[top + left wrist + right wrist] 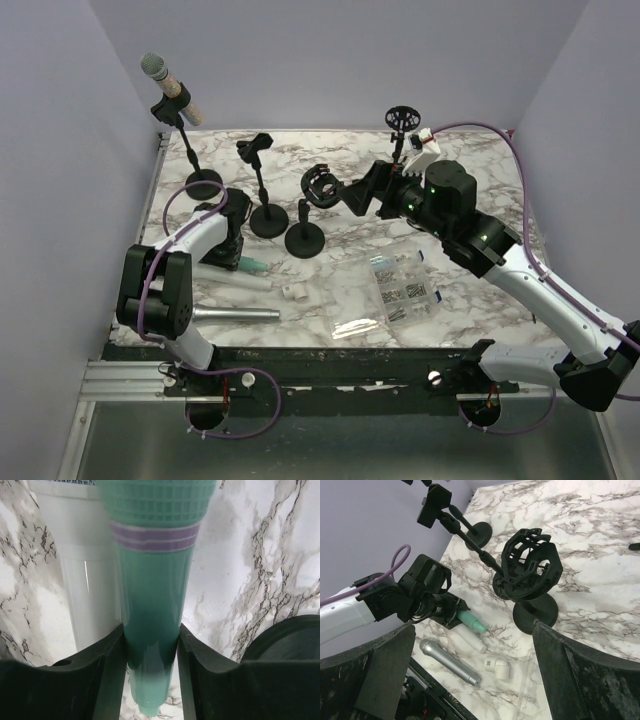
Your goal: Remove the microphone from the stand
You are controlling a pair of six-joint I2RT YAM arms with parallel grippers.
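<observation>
The mic (152, 630) looked already off the empty stand (530, 570), low by the table (470, 160); left claw (152, 647) clamped on it, right claw (475, 672) apart; only release remained

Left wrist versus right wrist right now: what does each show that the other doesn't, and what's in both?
Only left wrist: a close-up of the grip, the left gripper with its fingers against both sides of the teal microphone handle, below its purple band. Only right wrist: the empty shock-mount stand, the top of the clip stand beyond it, the silver microphone lying on the table, and the right gripper, open. Both: the teal microphone, the white tube beside it, the marble table.
</observation>
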